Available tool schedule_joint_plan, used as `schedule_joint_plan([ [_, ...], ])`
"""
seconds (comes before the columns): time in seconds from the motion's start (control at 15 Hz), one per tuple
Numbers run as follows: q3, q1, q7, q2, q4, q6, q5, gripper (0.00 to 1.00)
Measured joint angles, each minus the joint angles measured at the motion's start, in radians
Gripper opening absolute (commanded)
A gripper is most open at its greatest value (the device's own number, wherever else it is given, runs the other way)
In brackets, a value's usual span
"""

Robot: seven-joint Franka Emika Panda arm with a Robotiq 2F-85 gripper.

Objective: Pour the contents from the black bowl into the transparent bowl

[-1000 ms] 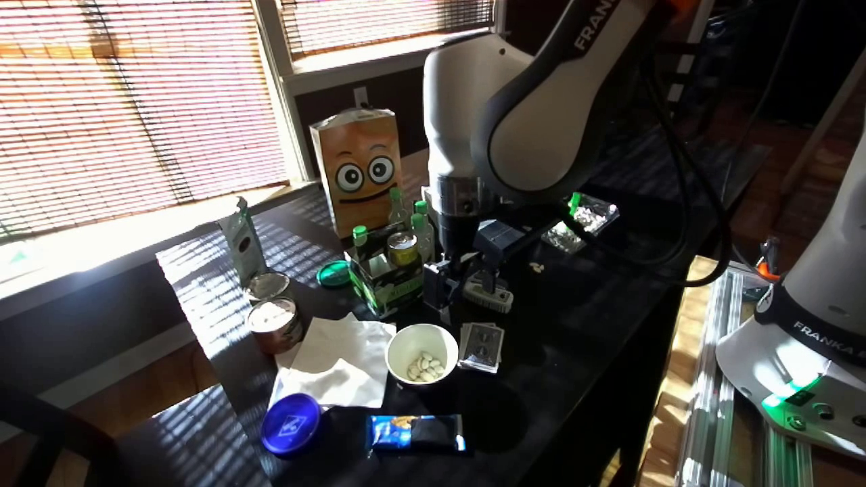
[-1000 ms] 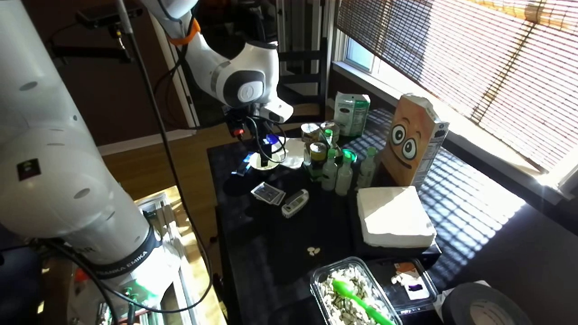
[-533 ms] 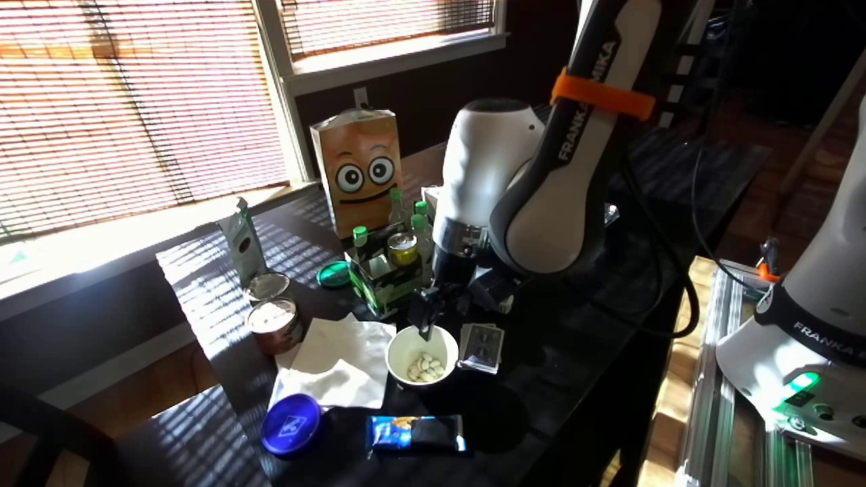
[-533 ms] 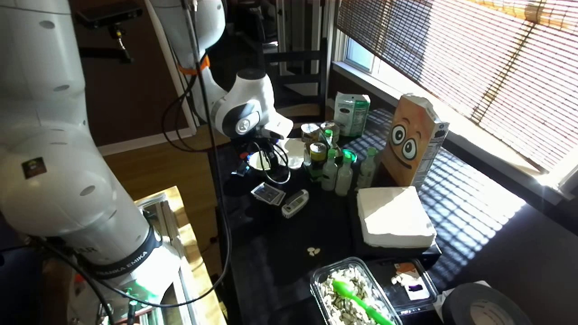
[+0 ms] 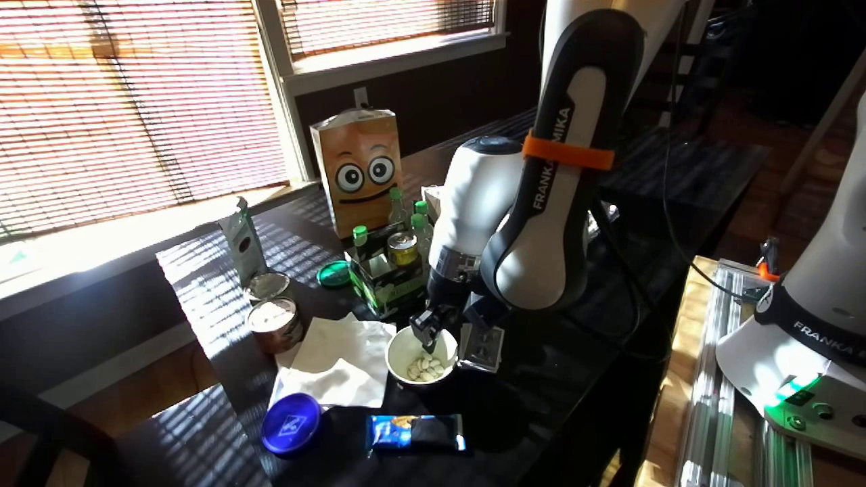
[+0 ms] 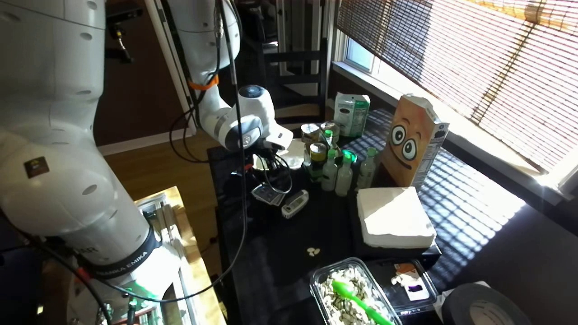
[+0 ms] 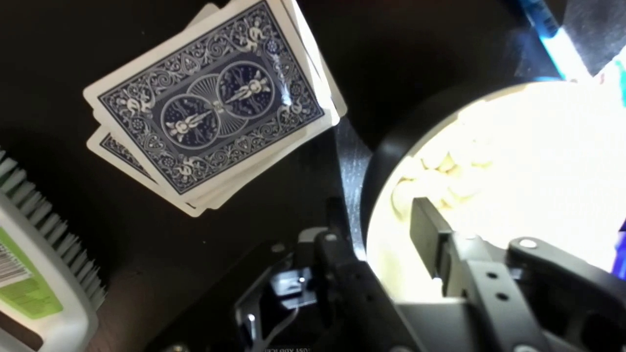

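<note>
The black bowl (image 5: 404,358), pale inside with a dark outer wall, stands upright on the table and holds several white seeds (image 5: 426,367). In the wrist view its near rim passes between the fingers of my gripper (image 7: 379,215). One finger (image 7: 425,234) reaches inside the bowl, over the seeds; its mate is outside the dark wall. Gaps show on both sides of the rim, so the jaws stand partly open. In an exterior view the transparent bowl (image 6: 334,264), full of pale seeds with a green spoon (image 6: 356,300), sits at the table's opposite end.
Beside the bowl lie playing cards (image 7: 220,105) and a brush (image 7: 29,288). A blue wrapped bar (image 5: 416,433), blue lid (image 5: 291,424) and white paper (image 5: 345,365) surround it. A bottle carrier (image 5: 385,291) stands behind. A white block (image 6: 395,216) sits between carrier and transparent bowl.
My gripper has come down and forward from above the brush to the black bowl, and one finger now dips inside the rim. The bowl and other objects have stayed in place.
</note>
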Motion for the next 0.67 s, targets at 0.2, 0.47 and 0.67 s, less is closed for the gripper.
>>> schedule_joint_plan([
  [0.2, -0.01, 0.018, -0.017, -0.002, 0.011, 0.0, 0.0, 0.0],
  [0.47, -0.032, 0.048, -0.04, -0.016, 0.014, -0.001, 0.001, 0.02],
  [0.67, -0.039, 0.058, -0.043, -0.026, 0.012, -0.01, 0.002, 0.02],
])
